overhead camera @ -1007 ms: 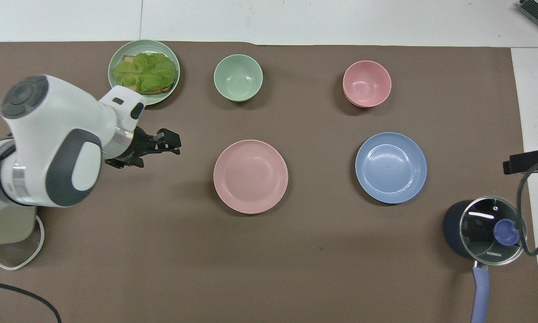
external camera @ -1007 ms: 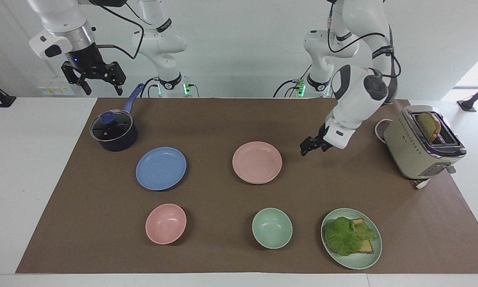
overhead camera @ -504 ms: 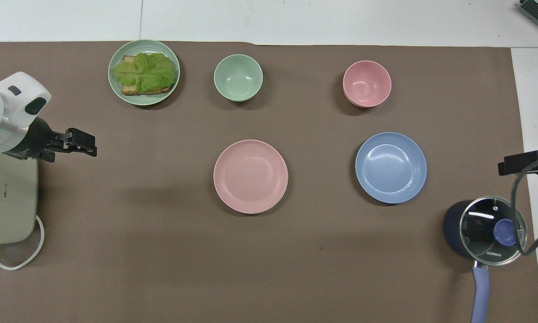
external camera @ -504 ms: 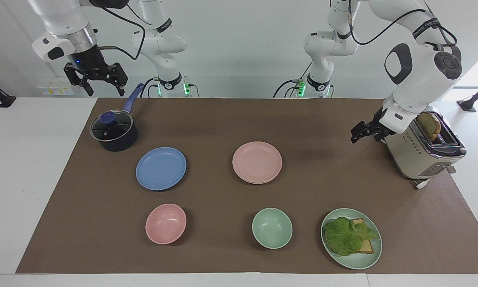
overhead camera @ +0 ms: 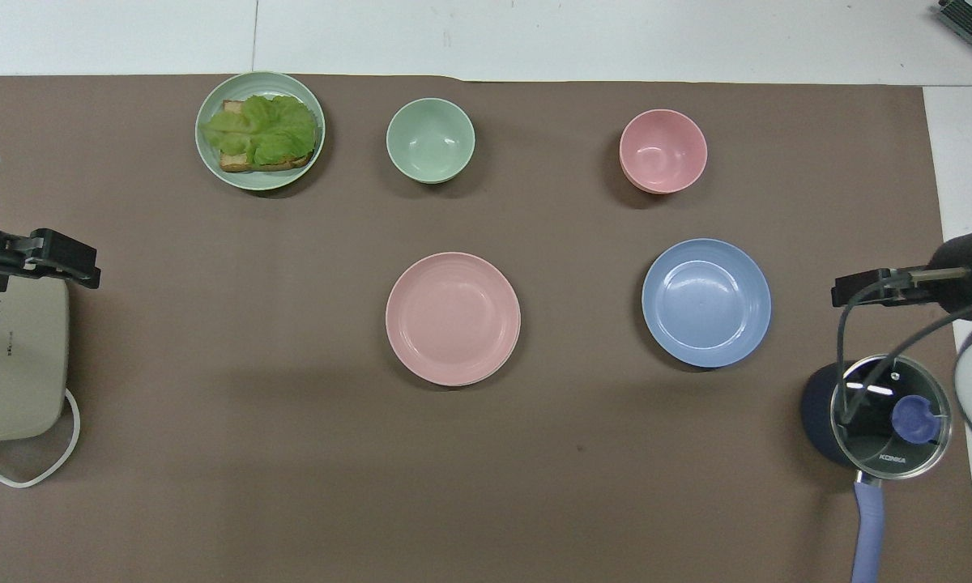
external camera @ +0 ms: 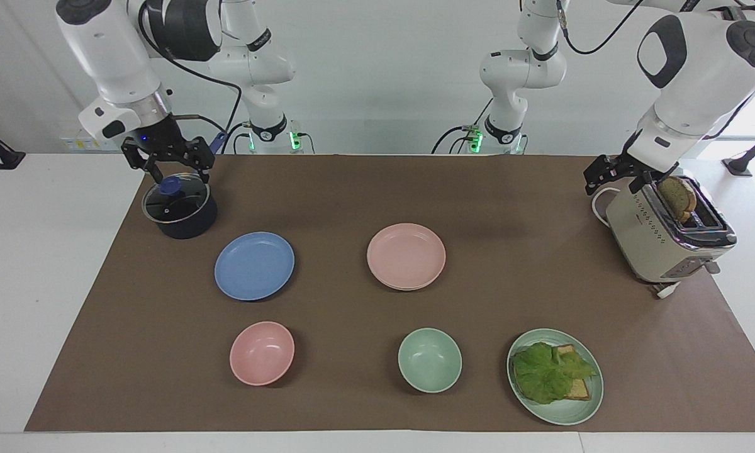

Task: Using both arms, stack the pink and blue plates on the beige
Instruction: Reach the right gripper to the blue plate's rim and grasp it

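Risk: spread right end effector, empty high beside the lidded dark saucepan, could knock it reaching the round periwinkle-blue plate; left end effector, also spread and empty, waits by the beige toaster.

Central strip nearest the robots: bare brown mat, open passage from end to end.
Right arm's end: lidded saucepan stands close to the blue plate; right gripper hangs open well above lid height, off to the side.
Left arm's end: toaster with bread upright; left gripper open, raised beside it.
Between blue plate and pink plate: clear gap.
Farthest row: pink bowl, green bowl, lettuce plate, gaps between each.
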